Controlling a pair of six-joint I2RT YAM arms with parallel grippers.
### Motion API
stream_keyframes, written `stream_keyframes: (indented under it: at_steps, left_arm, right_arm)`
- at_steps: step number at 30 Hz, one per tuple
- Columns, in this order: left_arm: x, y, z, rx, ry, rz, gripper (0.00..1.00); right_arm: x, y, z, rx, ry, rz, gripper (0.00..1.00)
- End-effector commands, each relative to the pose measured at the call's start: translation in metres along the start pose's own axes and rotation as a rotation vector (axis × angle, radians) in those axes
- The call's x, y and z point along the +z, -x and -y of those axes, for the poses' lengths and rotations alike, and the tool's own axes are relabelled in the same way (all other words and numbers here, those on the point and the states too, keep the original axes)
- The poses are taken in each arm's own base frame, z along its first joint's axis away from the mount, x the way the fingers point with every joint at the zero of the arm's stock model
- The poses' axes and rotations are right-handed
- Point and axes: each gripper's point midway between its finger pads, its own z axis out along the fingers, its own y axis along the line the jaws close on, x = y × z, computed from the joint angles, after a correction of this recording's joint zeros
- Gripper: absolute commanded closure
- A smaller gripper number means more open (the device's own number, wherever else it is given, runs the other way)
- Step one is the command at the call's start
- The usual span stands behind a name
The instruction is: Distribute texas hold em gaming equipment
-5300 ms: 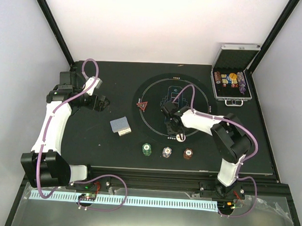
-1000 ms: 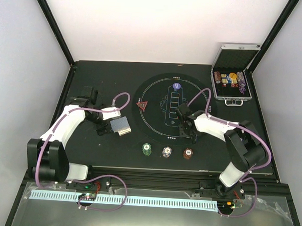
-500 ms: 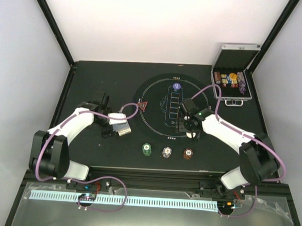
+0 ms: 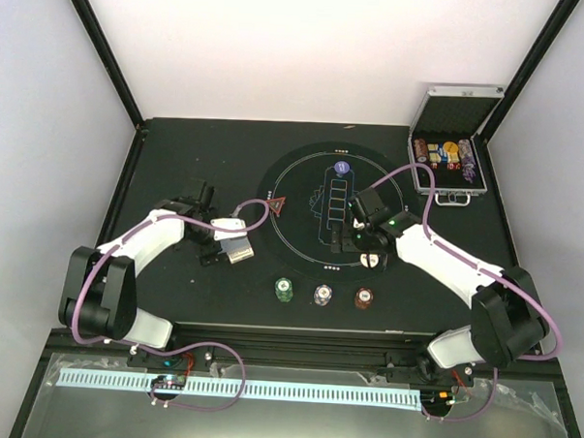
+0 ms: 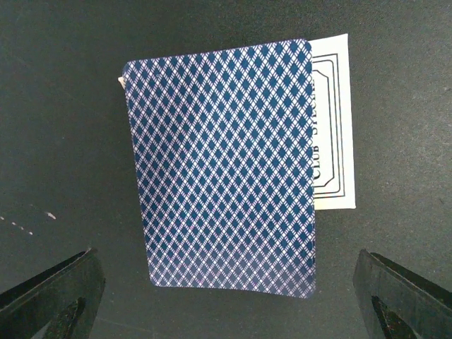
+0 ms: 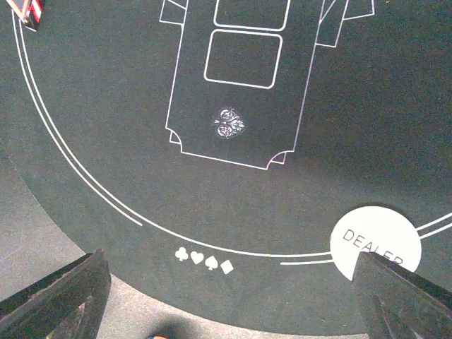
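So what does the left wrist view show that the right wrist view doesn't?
Only left wrist: the blue-patterned playing cards, with a white printed card poking out on their right. Only right wrist: the white DEALER button, the mat's printed outlines and suit symbols, and a corner of the red triangular marker. Both: a dark surface, with the left gripper and the right gripper each open.

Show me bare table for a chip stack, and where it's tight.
Bare: table's far-left corner, beyond the left gripper; also the strip between silver case and right arm. Crowded: around the card deck, and the chip row.
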Motion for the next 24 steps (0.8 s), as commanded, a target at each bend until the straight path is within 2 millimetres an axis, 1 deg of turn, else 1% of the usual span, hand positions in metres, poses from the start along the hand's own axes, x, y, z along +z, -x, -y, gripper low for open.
stream_keyframes:
  at_steps: [1, 7, 14, 24]
  left_arm:
    - [-0.001, 0.008, -0.003, -0.003, 0.001, 0.04, 0.01]
    - [-0.014, 0.016, -0.012, -0.011, -0.002, 0.078, 0.01]
    - [-0.026, 0.018, -0.013, 0.002, -0.06, 0.1, 0.01]
    - [-0.02, 0.011, -0.009, -0.005, -0.166, 0.081, 0.01]
  right_arm:
    - [-0.003, -0.002, -0.009, -0.006, 0.049, 0.01, 0.03]
    - [-0.003, -0.01, -0.011, -0.012, 0.063, 0.003, 0.02]
    - [-0.001, -0.016, -0.016, -0.023, 0.074, -0.01, 0.02]
    - [-0.006, -0.016, -0.024, -0.04, 0.09, -0.011, 0.01]
